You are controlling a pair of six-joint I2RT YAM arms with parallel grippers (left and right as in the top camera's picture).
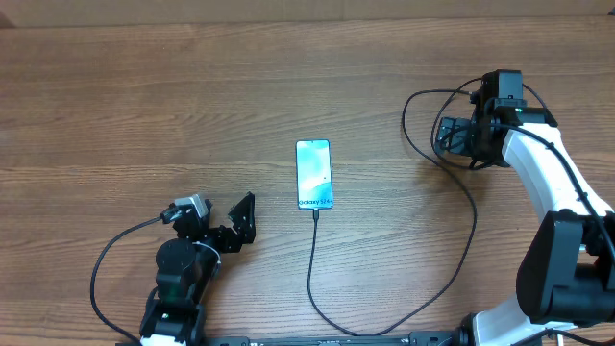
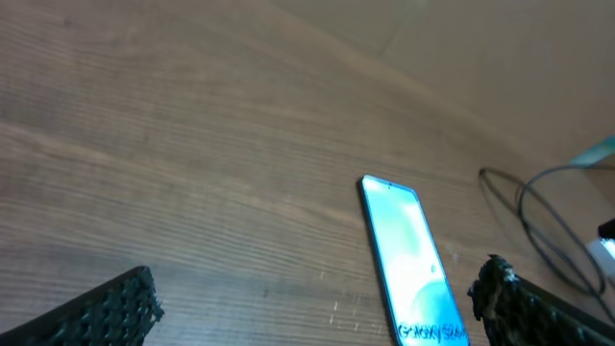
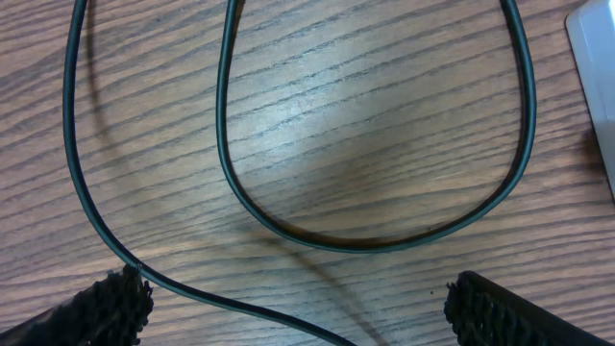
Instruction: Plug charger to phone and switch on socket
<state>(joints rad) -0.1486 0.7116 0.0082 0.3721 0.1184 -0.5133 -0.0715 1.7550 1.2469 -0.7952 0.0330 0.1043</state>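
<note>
The phone (image 1: 314,174) lies just right of the spread left hand (image 1: 240,220), long axis pointing away; the spread right hand (image 1: 444,139), farther off, hovers over charger (image 3: 365,246) loops.

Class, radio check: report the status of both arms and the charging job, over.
Both open, empty: left pincer, right pincer. Tip of charger cable meets phone bottom edge; seating unclear. Right pincer over cable loop; nothing covers phone.

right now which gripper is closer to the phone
Left. The left gripper sits close beside the phone; the right gripper is far off on the phone's other side, over the charger loops.
</note>
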